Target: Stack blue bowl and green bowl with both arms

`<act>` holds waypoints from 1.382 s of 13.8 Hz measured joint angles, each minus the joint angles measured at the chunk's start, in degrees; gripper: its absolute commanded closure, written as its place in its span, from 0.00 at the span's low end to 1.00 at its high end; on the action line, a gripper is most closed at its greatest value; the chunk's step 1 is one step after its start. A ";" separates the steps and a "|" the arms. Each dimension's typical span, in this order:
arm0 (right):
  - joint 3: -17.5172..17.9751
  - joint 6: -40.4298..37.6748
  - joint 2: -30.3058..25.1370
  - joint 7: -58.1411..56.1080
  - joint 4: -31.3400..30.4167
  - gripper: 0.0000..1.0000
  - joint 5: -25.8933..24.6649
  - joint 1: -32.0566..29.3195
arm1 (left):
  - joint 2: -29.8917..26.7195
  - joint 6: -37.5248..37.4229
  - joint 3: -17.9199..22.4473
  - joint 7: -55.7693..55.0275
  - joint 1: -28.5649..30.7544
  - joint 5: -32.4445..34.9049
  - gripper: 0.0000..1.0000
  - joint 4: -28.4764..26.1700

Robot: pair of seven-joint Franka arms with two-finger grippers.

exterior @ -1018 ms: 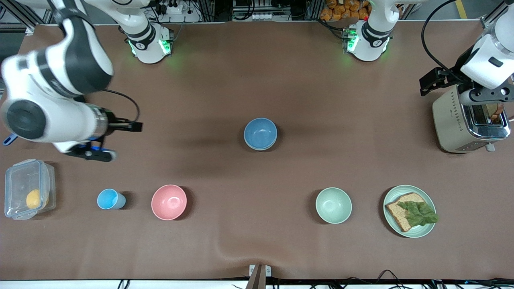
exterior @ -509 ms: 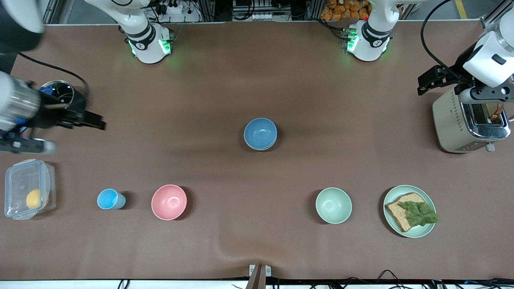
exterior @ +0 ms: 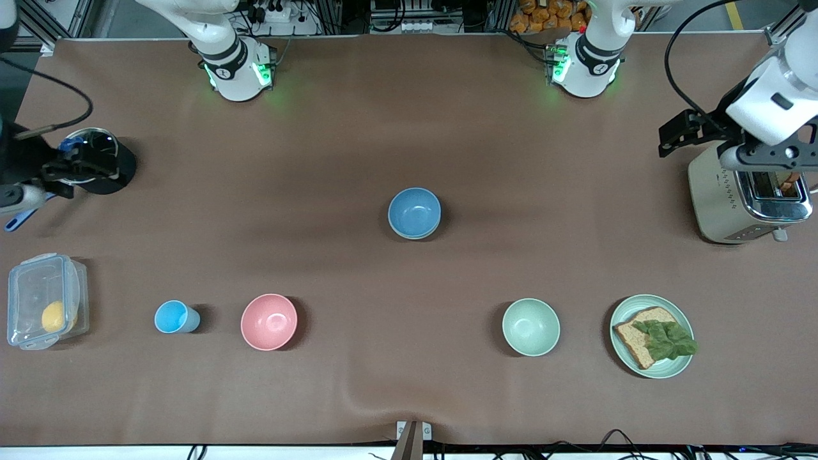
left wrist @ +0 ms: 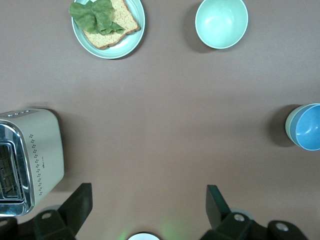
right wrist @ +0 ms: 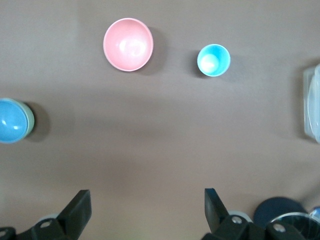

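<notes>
The blue bowl (exterior: 414, 213) sits at the middle of the table, nested inside the green bowl. Of the green bowl only a sage rim shows under it in the left wrist view (left wrist: 288, 125) and the right wrist view (right wrist: 31, 121). The blue bowl also shows in the left wrist view (left wrist: 306, 127) and the right wrist view (right wrist: 11, 121). My left gripper (left wrist: 148, 200) is open and empty, high up beside the toaster (exterior: 744, 195). My right gripper (right wrist: 146, 202) is open and empty, high over the right arm's end of the table.
Nearer the camera stand a pale mint bowl (exterior: 530, 326), a green plate (exterior: 682, 365) with bread and lettuce, a pink bowl (exterior: 269, 321), a small light-blue cup (exterior: 172, 317) and a clear lidded box (exterior: 45, 300). A black round object (exterior: 96, 160) sits under the right arm.
The right arm has swung up and away toward its end of the table's edge. The left arm has shifted slightly by the toaster. The bowls have not moved.
</notes>
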 measured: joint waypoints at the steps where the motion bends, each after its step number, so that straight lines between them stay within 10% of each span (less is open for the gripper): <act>1: 0.12 0.47 -1.02 -1.94 -1.39 0.00 -0.02 0.03 | 0.32 0.49 0.05 0.00 0.09 0.00 0.00 0.01; 19: 0.33 0.79 -3.29 -4.99 -4.83 0.00 -3.49 0.59 | 0.46 2.74 0.11 0.02 0.30 0.08 0.00 0.78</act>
